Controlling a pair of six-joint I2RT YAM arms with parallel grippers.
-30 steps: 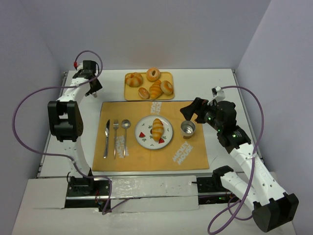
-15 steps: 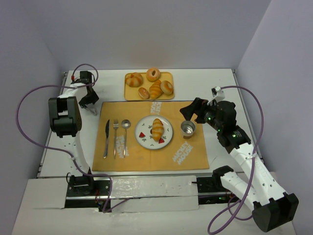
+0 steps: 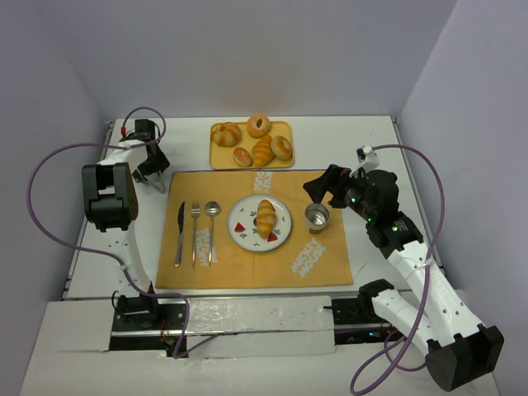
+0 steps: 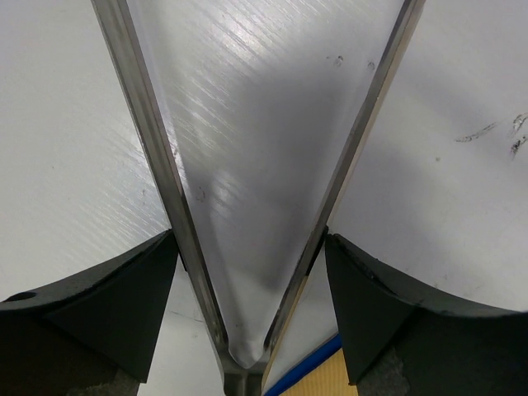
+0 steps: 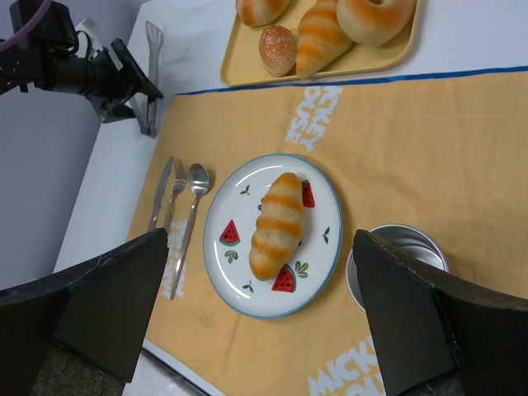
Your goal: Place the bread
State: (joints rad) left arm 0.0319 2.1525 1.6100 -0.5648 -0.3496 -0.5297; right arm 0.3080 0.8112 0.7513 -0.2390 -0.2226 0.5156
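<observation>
The bread (image 3: 266, 218), a golden striped croissant, lies lengthwise on the watermelon-patterned plate (image 3: 283, 235) in the middle of the orange placemat. It also shows in the right wrist view (image 5: 278, 224) on the plate (image 5: 326, 247). My right gripper (image 3: 318, 188) is open and empty, held above the mat to the right of the plate; its own camera shows it (image 5: 261, 233) wide apart over the bread. My left gripper (image 3: 153, 175) is low over the white table left of the mat. Its fingers (image 4: 99, 313) touch both arms of metal tongs (image 4: 157, 157).
A yellow tray (image 3: 216, 158) at the back holds doughnuts, a small bun and another croissant. A metal cup (image 3: 317, 217) stands right of the plate. A knife (image 3: 180, 231), fork (image 3: 195, 231) and spoon (image 3: 212, 227) lie left of the plate on the placemat (image 3: 322, 260).
The left gripper came down and toward the near side, from beside the tray to the table by the mat's far left corner, and is still moving. The right arm and the bread have not moved.
</observation>
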